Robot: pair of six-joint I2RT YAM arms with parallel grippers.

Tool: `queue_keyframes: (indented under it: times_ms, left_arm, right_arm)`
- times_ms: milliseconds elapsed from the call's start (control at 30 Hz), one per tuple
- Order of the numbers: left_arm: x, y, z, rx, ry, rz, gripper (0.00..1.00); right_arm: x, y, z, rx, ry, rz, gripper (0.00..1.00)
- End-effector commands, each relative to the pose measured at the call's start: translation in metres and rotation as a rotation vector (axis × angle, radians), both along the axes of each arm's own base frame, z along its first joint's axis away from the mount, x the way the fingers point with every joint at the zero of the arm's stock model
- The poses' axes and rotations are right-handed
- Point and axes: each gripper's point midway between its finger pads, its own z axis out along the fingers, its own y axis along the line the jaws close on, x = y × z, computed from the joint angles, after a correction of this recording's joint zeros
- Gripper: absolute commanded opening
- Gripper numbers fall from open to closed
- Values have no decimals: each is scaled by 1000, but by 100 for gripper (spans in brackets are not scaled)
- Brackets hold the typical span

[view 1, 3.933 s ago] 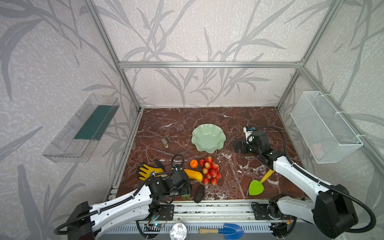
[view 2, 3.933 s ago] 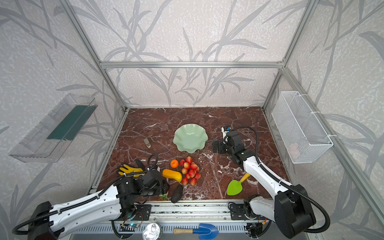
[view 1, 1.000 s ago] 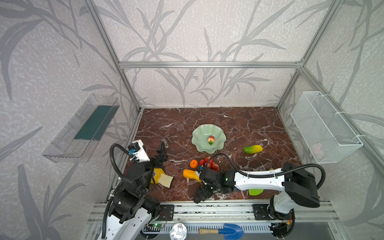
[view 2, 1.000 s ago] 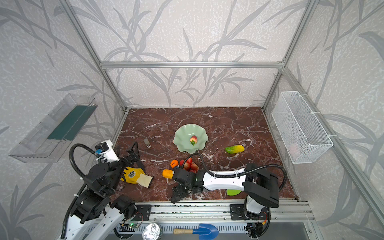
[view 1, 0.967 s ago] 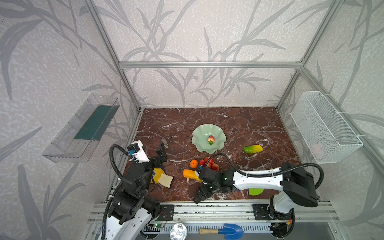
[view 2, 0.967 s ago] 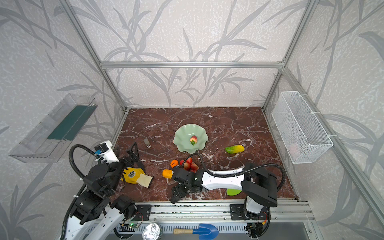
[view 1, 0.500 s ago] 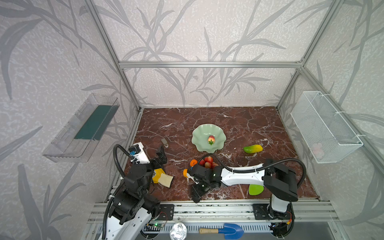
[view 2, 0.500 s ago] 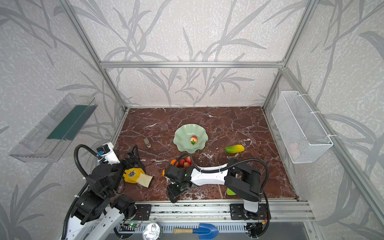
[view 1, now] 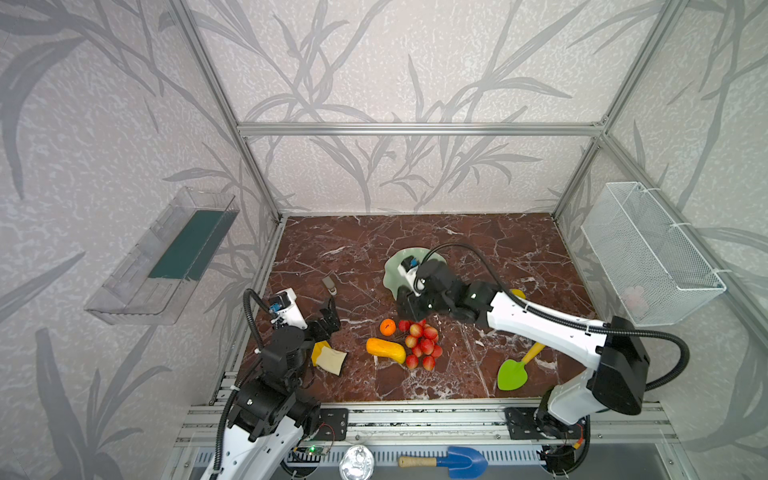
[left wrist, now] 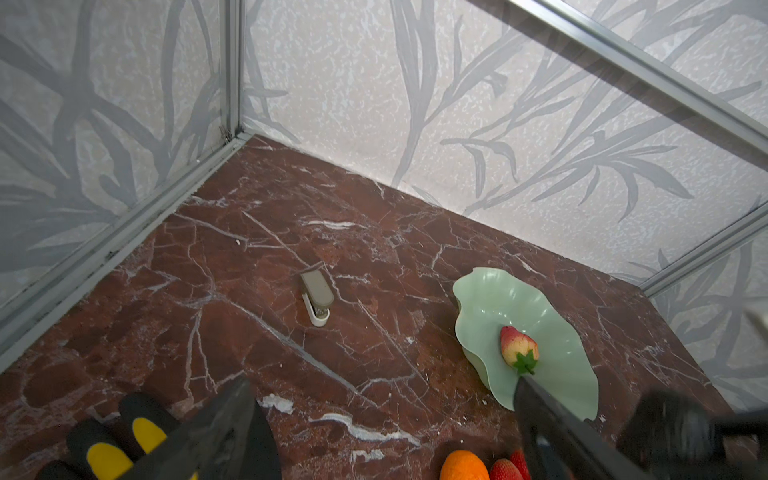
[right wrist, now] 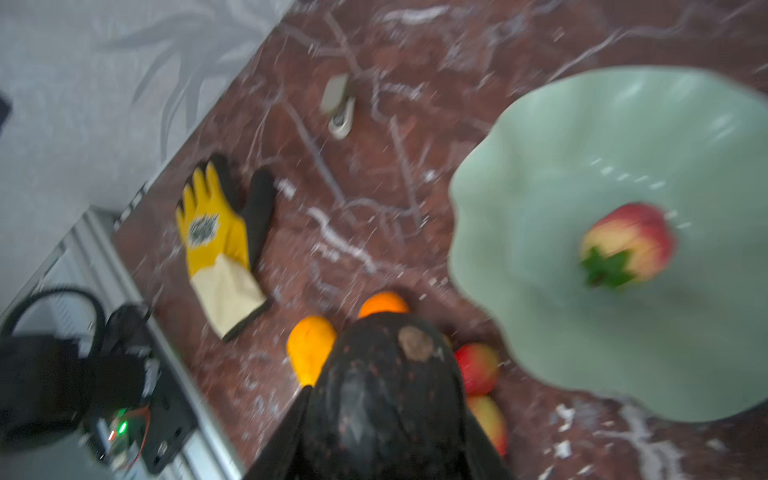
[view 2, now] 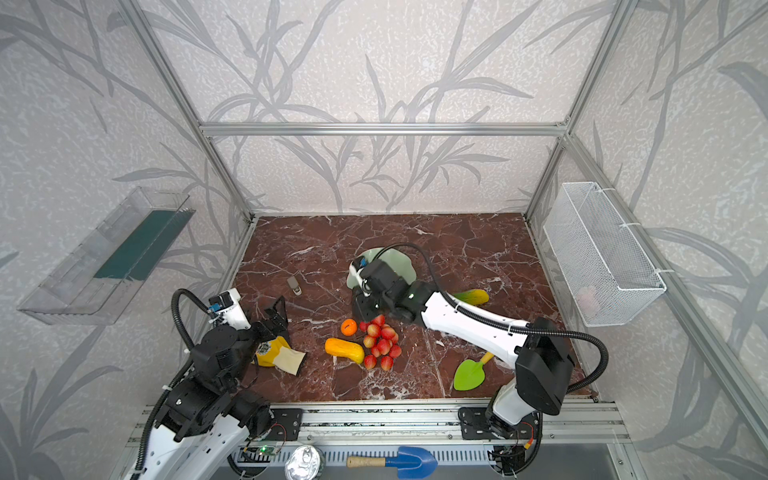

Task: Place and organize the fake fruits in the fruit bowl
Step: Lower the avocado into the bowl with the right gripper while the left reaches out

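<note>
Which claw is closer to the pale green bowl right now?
Right. The right gripper, shut on the avocado, is at the near rim of the fruit bowl; the left gripper stands open far off to its left, by the yellow glove.

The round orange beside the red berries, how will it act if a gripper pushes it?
The orange looks nearly spherical on a smooth marble tabletop, so it would probably roll freely. The berry cluster close beside it might block it that way. Its rounded, plastic-looking skin may slip from a shallow pinch.
</note>
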Motion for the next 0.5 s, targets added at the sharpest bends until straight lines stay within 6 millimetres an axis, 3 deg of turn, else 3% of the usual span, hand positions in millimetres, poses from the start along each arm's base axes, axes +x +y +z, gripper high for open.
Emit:
queue_keyframes:
  times_ms: [0, 33, 267, 467]
  left_arm:
    - [-1, -9, -19, -66, 62, -27, 96]
    - [-1, -11, -23, -77, 73, -37, 96]
    - [-7, -33, -51, -146, 192, -134, 94]
    - [-11, -53, -74, -168, 321, -221, 90]
  right_arm:
    - [40, -6, -7, -76, -62, -10, 30]
    - [50, -5, -8, -77, -58, -14, 30]
    - [116, 4, -65, -177, -5, -43, 31]
    - [138, 5, -111, -195, 81, -57, 34]
